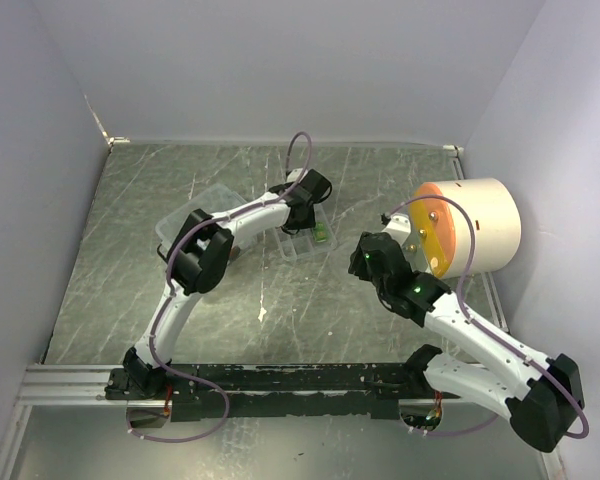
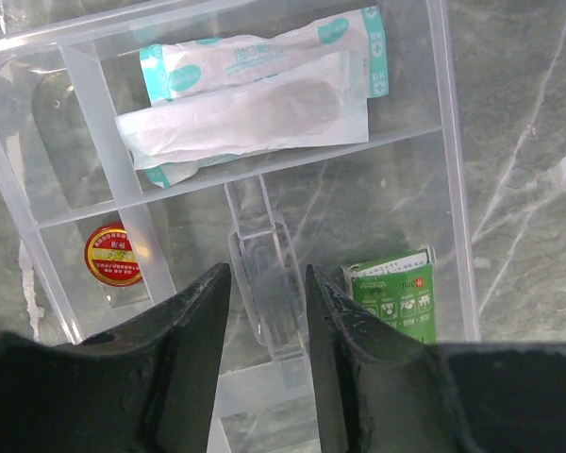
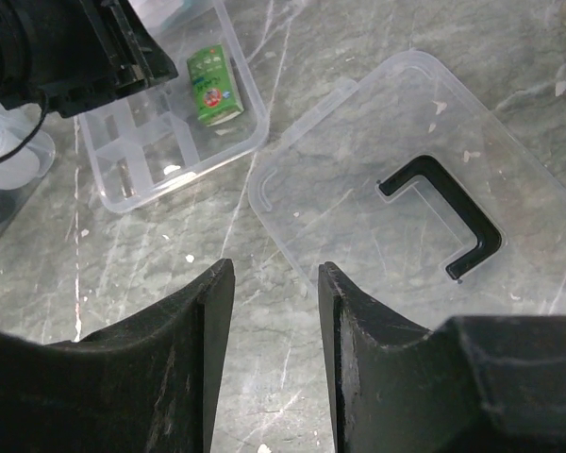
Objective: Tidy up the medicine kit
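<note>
The clear divided tray of the medicine kit lies on the table; it also shows in the left wrist view and the right wrist view. It holds bandage strips, a red round tin and a green packet. My left gripper is over the tray, its fingers closing around the tray's upright clear handle. The clear lid with its black handle lies flat on the table. My right gripper hovers partly open and empty by the lid's near corner.
The clear box body stands left of the tray, partly behind the left arm. A big cream cylinder with an orange face lies at the right by the wall. Walls close in the table on three sides.
</note>
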Tool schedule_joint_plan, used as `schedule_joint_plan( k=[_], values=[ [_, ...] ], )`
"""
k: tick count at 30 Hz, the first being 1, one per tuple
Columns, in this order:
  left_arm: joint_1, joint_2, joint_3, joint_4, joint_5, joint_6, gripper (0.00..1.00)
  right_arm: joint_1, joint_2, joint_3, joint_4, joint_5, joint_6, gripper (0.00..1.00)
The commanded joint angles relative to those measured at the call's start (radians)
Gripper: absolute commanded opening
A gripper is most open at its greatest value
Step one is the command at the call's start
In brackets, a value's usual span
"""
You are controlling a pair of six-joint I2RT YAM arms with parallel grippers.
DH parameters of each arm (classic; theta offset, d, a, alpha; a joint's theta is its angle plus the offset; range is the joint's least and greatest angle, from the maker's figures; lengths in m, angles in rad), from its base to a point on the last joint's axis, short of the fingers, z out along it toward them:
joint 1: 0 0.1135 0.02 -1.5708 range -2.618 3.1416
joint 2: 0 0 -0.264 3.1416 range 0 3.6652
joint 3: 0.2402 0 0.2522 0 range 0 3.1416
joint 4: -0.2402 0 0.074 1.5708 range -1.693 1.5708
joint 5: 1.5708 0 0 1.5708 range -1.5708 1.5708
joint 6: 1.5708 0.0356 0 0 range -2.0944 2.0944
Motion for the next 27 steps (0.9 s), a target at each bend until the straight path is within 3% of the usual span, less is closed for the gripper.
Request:
schedule_joint_plan(
  k=[1, 13, 16, 21, 27],
  values=[
    [0.012, 0.017, 0.011, -0.033, -0.004, 0.055, 0.46, -0.002, 0.018, 0.021, -0.029, 0.035, 0.016, 0.41],
    [0.012, -0.105, -0.169, 0.116, 0.149, 0.308, 0.39, -0.001, 0.035, 0.017, -0.029, 0.069, 0.032, 0.38],
    [0.012, -0.108, -0.173, 0.130, 0.160, 0.340, 0.42, -0.001, 0.038, 0.015, -0.034, 0.082, 0.033, 0.38],
    [0.012, -0.065, -0.107, 0.062, 0.149, 0.340, 0.60, 0.000, 0.040, 0.008, -0.028, 0.081, 0.034, 0.38],
    [0.007, -0.044, -0.096, 0.041, 0.099, 0.300, 0.54, -0.001, 0.051, 0.003, -0.024, 0.073, 0.041, 0.38]
  ],
)
